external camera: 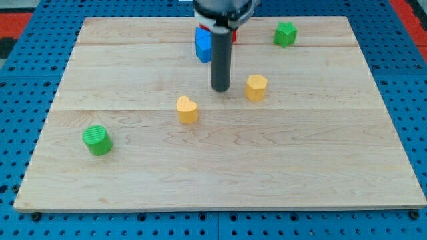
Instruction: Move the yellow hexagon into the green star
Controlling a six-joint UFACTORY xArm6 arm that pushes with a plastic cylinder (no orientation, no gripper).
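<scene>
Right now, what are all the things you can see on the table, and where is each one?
Yellow hexagon: one, yellow, near the middle, just right of my tip.
Yellow heart: one, yellow, left of and below my tip.
Green star: one, green, the view's top right.
Green cylinder: one, green, lower left.
Blue block: one, blue, top middle, partly behind the rod.
Red block: one, red, mostly hidden behind the rod.
Wooden board: one, pale wood, under everything.
My tip: one, dark, apart from the yellow hexagon.

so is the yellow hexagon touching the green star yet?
No. Yellow hexagon sits mid-board beside my tip; green star is apart, near the view's top.
</scene>
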